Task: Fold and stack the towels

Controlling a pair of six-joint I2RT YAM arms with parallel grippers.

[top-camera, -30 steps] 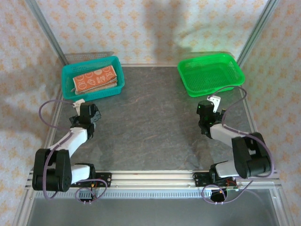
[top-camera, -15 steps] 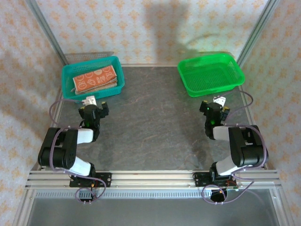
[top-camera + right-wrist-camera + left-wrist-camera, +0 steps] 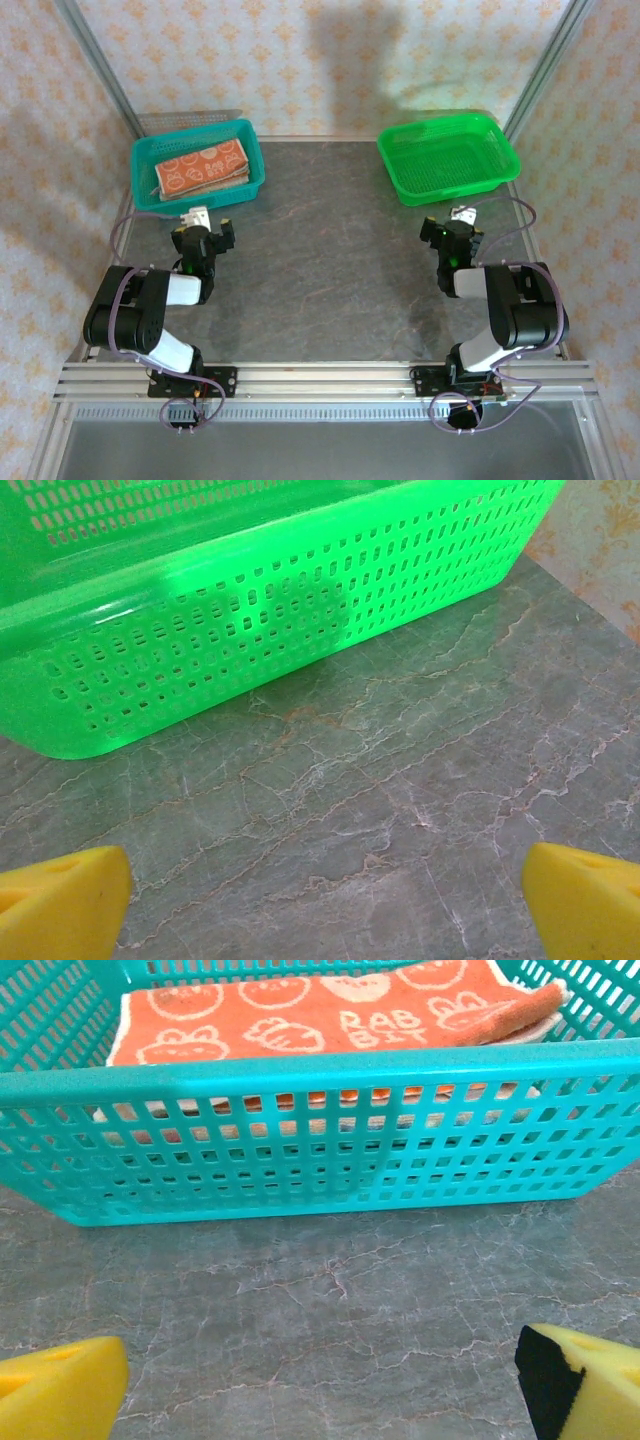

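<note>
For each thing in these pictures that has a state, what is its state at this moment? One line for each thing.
towels: folded, stacked flat inside the teal basket, orange one on top.
teal basket: upright on the table, holding the towels.
green basket: upright on the table, empty.
left gripper: jaws open, holding nothing, facing the teal basket.
right gripper: jaws open, holding nothing, facing the green basket.

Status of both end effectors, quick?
Left end effector: open, holding nothing.
Right end effector: open, holding nothing.
</note>
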